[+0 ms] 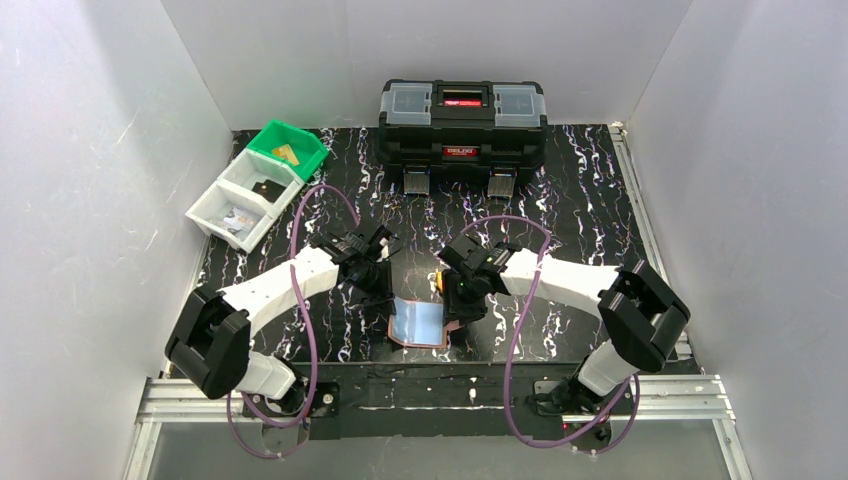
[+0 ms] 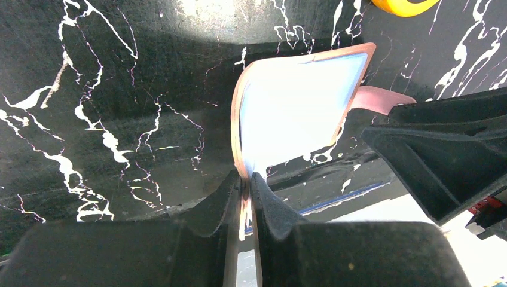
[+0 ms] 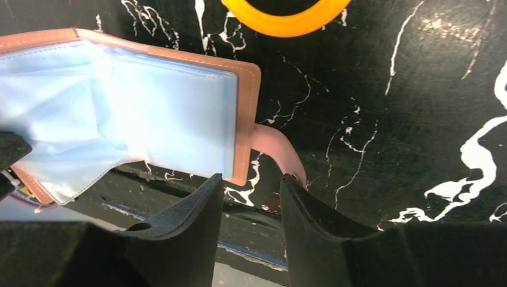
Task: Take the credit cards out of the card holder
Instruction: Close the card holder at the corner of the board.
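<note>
- While the left fingers (image 2: 218, 200) are clenched on a thin edge of the open card holder (image 2: 299, 107), which lies at the near edge of the surface (image 1: 600, 200) between the arms, a hard pull could drag the whole holder off.
- The right fingers (image 3: 197, 206) are released astride the corner by the snap tab (image 3: 272, 143); closing there may catch leather rather than a card.
- No credit cards show clearly in the bluish sleeves (image 3: 173, 113); glare could hide one.
</note>
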Tool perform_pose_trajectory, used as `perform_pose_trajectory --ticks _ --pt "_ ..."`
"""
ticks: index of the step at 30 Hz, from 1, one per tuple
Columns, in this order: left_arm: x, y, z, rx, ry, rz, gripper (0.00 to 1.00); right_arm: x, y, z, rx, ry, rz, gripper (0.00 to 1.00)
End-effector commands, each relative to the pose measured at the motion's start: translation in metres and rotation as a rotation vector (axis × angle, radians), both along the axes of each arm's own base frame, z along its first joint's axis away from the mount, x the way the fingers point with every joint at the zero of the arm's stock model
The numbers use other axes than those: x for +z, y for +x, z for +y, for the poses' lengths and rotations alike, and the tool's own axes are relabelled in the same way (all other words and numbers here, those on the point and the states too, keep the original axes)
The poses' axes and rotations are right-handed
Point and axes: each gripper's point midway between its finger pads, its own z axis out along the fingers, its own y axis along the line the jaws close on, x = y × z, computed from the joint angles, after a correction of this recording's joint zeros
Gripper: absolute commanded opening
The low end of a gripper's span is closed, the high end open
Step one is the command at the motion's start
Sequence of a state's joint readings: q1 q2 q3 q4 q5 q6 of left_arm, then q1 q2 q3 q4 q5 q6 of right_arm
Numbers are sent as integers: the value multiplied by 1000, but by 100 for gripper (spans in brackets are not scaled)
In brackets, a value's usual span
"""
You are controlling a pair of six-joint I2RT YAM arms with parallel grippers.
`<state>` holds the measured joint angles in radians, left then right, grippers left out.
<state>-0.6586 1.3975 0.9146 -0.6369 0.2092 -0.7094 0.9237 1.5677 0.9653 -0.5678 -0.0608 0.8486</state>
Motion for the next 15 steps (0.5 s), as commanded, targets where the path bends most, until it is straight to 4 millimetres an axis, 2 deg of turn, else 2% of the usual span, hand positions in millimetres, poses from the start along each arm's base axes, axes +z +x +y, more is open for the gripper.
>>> perform_pose_trajectory --ticks 1,10,15 --pt "7 3 0 1 10 -14 10 2 5 -10 -23 -39 -34 48" --pt "7 3 0 0 11 -11 10 14 9 -22 -57 -52 -90 50" --pt "7 4 -1 1 10 -10 10 10 7 -21 -56 -48 -79 50"
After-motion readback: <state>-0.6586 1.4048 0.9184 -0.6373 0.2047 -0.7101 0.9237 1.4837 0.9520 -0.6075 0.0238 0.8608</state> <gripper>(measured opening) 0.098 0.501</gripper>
